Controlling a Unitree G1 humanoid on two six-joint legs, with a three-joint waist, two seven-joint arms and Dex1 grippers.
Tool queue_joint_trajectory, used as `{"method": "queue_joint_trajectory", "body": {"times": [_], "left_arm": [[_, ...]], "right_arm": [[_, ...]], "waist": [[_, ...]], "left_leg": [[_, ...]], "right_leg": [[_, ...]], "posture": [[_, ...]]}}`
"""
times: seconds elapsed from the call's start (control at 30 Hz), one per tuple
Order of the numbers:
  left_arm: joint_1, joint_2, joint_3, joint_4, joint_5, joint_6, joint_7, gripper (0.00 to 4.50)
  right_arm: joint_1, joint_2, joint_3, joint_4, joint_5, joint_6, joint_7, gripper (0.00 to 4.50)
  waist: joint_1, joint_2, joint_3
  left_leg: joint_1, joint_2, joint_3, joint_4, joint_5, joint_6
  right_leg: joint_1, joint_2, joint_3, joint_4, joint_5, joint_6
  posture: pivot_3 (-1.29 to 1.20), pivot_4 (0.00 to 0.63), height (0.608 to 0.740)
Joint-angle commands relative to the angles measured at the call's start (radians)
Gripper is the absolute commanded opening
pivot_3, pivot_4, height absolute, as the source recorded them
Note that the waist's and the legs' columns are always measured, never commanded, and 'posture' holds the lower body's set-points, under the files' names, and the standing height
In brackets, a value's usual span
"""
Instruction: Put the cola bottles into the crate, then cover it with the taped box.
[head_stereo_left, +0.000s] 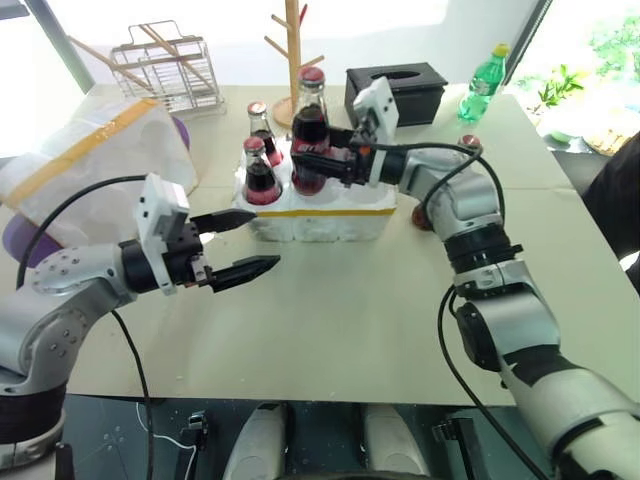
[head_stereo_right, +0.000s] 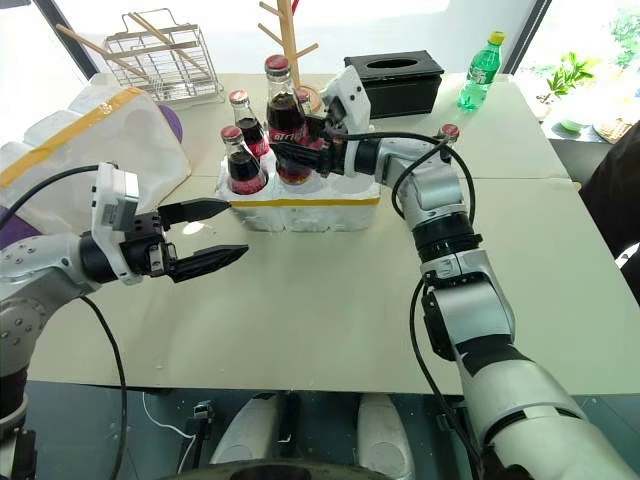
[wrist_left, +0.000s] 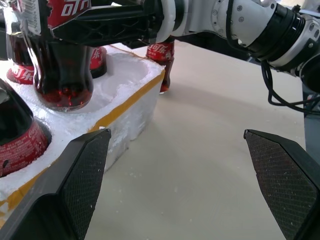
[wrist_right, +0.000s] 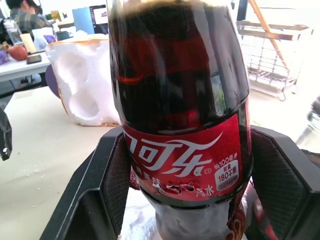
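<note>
The held cola bottle (wrist_right: 182, 125) is cut off at its neck by the top edge of the right wrist view, and its base is hidden between the right end effector (wrist_right: 182, 200) pads. In the left wrist view its cap and neck are cut off too. In the head views, a cola bottle at the back of the crate (head_stereo_left: 330, 215) is largely hidden behind the held one. Another bottle (head_stereo_left: 470, 143) beyond the right arm is masked except for its red cap. The taped box (head_stereo_left: 90, 160) is cut off by the left edge, its shipping label unseen. A person (wrist_right: 20, 15) at the far desk is partly cut off by the top edge of the right wrist view.
</note>
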Motion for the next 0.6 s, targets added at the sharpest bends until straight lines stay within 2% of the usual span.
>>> {"method": "queue_joint_trajectory", "body": {"times": [0.03, 0.3, 0.6], "left_arm": [[-0.026, 0.002, 0.020, -0.013, -0.007, -0.027, 0.002, 4.50], [-0.076, -0.015, 0.013, 0.032, 0.019, -0.050, 0.026, 4.50], [-0.098, -0.042, -0.016, 0.044, 0.040, -0.068, 0.033, 4.50]], "right_arm": [[-0.002, -0.013, -0.034, -0.045, 0.007, 0.010, -0.004, 2.81], [0.021, 0.000, -0.034, -0.065, 0.008, 0.045, -0.002, 2.81], [0.036, 0.077, 0.007, 0.069, -0.061, -0.009, -0.008, 2.81]], "waist": [[-0.002, 0.000, 0.000], [-0.016, 0.000, 0.000], [-0.027, 0.000, 0.000]], "left_leg": [[0.000, 0.000, 0.000, 0.000, 0.000, 0.000], [0.000, 0.000, 0.001, -0.001, 0.000, -0.001], [0.000, 0.000, 0.001, -0.001, 0.001, -0.001]], "right_leg": [[0.000, 0.000, 0.000, 0.000, 0.000, 0.000], [-0.002, 0.001, 0.000, 0.002, 0.000, 0.000], [-0.003, 0.001, 0.000, 0.002, 0.000, 0.000]], "posture": [[0.00, 0.150, 0.740], [0.00, 0.150, 0.740], [0.00, 0.150, 0.740]]}}
